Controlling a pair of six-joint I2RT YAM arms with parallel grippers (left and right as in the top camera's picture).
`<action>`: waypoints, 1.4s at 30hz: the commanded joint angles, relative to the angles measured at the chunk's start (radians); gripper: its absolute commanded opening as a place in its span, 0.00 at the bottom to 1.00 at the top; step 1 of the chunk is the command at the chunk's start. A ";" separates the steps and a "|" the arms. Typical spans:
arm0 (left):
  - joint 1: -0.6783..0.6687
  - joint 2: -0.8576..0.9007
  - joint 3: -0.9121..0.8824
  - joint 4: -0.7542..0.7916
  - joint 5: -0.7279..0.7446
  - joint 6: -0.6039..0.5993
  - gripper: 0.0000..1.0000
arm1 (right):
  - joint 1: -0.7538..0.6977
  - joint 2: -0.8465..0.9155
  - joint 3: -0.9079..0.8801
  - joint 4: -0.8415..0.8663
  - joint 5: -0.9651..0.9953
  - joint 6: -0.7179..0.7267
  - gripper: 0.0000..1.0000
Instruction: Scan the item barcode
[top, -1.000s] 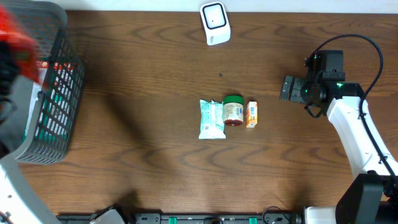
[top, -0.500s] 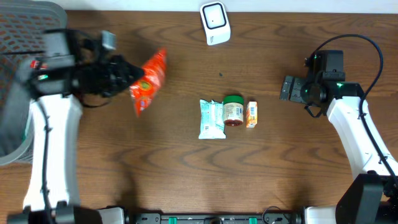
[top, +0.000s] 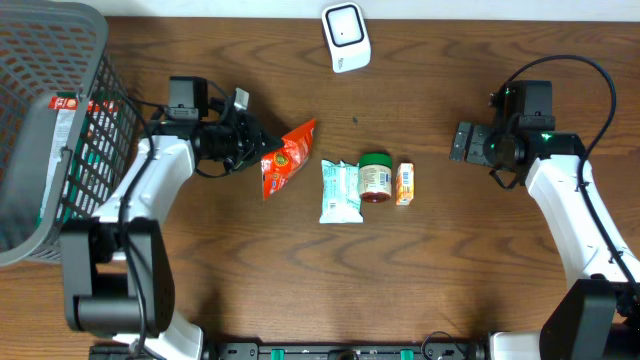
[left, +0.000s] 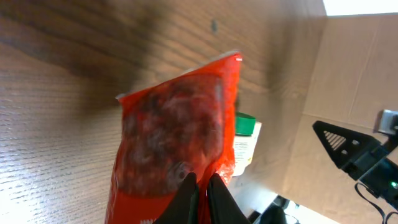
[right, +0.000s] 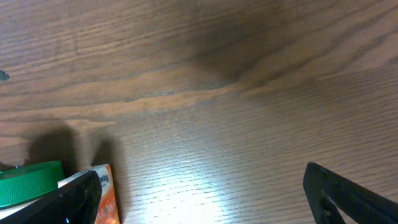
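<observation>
Custody of the red pouch (top: 287, 158) lay with the left gripper (top: 256, 150), clenched on one sealed edge so the bag hung free above the table (top: 250, 270), its flat faces left unobstructed for reading. It hovered just left of a row lying on the wood: a white-and-green packet (top: 340, 191), a green-lidded jar (top: 376, 177) and a small orange carton (top: 404, 184). It was well short of the white scanner (top: 346, 37) at the far edge, presumably its destination. Which face carried the barcode could not be told; the wrist view showed only blurred red print. The right gripper (top: 462, 142) hung spread wide and empty beyond the carton, probably to stay clear of the left arm's path.
</observation>
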 joint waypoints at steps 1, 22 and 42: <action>-0.002 0.040 -0.002 0.008 -0.051 -0.016 0.07 | -0.003 -0.015 0.012 0.000 0.009 -0.007 0.99; -0.036 -0.088 0.023 -0.012 -0.536 0.057 0.66 | -0.003 -0.015 0.012 0.000 0.009 -0.007 0.99; -0.276 -0.057 -0.002 -0.033 -0.771 0.048 0.07 | -0.003 -0.015 0.012 0.000 0.008 -0.007 0.99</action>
